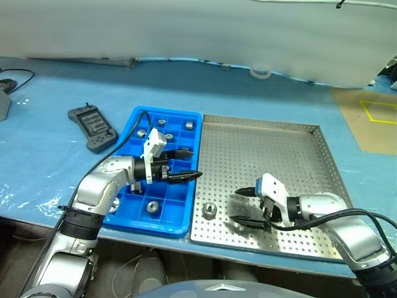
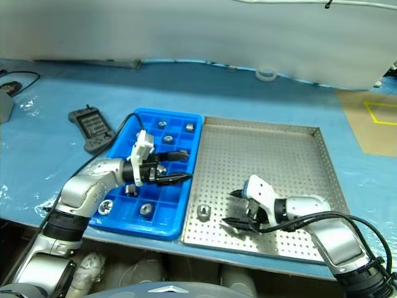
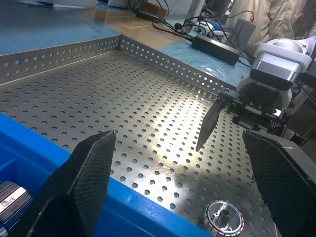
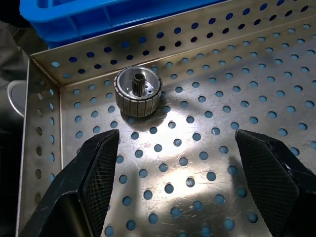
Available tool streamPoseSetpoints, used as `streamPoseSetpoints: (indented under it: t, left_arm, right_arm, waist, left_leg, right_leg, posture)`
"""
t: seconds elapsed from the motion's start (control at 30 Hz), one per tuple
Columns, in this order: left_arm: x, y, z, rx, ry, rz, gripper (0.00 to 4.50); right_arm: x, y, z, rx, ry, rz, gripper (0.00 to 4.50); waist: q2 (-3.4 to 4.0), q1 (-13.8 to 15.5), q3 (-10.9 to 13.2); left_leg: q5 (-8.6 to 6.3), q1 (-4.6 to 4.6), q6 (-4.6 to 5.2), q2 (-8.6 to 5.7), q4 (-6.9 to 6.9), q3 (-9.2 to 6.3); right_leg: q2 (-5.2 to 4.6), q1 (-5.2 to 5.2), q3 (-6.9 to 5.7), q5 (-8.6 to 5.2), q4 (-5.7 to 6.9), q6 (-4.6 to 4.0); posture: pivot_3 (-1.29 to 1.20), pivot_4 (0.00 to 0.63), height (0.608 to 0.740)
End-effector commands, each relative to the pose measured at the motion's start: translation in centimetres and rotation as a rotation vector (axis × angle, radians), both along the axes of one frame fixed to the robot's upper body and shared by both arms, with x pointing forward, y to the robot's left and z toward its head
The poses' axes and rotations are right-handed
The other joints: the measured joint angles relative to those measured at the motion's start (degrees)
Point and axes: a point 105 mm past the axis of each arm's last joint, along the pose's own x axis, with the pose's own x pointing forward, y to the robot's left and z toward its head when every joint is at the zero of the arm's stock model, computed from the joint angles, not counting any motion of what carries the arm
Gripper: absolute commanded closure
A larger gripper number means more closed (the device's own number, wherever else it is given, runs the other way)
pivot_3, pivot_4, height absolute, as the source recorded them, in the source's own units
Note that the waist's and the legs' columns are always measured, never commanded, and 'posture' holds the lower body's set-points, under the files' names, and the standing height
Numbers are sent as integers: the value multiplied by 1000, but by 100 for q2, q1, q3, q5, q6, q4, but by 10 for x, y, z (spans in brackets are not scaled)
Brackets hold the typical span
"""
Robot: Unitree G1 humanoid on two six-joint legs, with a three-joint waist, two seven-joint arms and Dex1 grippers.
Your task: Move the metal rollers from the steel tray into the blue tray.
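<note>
On the blue-covered table [image 1: 267, 99] we see one short, ribbed silver metal roller [image 1: 209, 210] with a centre hub lying in the perforated steel tray's [image 1: 273, 143] near-left corner. The bright blue plastic compartment tray [image 1: 133, 121] beside it holds several rollers. Both our left gripper [image 1: 186, 164] and right gripper [image 1: 242, 205] stand with jaws apart, empty. A black handheld remote [image 1: 93, 127] lies nearby.

Work surface: table covered in light blue sheeting [image 1: 260, 93], wrinkled and glossy near the front left edge. White draped cloth [image 1: 186, 31] runs along the far side. Brown table patch at far right with yellow tape outline [image 1: 379, 112]. Black handheld remote [image 1: 92, 127] lies on the sheeting; roll of tape [image 1: 260, 72] near the cloth. Black cable [image 1: 18, 77] at far left.
</note>
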Motion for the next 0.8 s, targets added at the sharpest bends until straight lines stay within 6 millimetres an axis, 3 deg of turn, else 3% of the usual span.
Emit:
streamPoseSetpoints:
  t: [0.03, 0.37, 0.6, 0.8]
  left_arm:
    - [1, 0, 10, -7, -37, -2, 159]
    - [4, 21, 16, 44, -51, 48, 159]
    - [-3, 23, 21, 46, -52, 62, 159]
    - [-4, 27, 24, 52, -51, 76, 159]
  right_arm:
    - [8, 16, 4, 9, -76, 30, 584]
    - [-11, 38, -13, -1, -10, 252, 584]
    - [4, 46, -29, -7, -55, 259, 584]
    - [-4, 51, -41, 10, -25, 294, 584]
  waist:
    - [-2, 0, -1]
    - [-1, 35, -1]
    - [-2, 73, -1]
    - [-7, 114, -4]
  left_leg:
    - [1, 2, -2, 1, 0, 0]
    - [9, -10, -17, -2, -2, -1]
    - [4, -6, -9, 0, 0, -1]
    - [11, -7, -20, 3, -1, -1]
  right_leg:
    - [0, 0, 0, 0, 2, 0]
    - [0, -9, -3, 0, 0, 0]
    - [-2, -9, -4, 0, 10, -1]
    - [1, -13, -7, 0, 13, -1]
  posture:
    - [-146, 150, 740]
    - [-76, 150, 740]
    - [-52, 150, 740]
    - [-34, 150, 740]
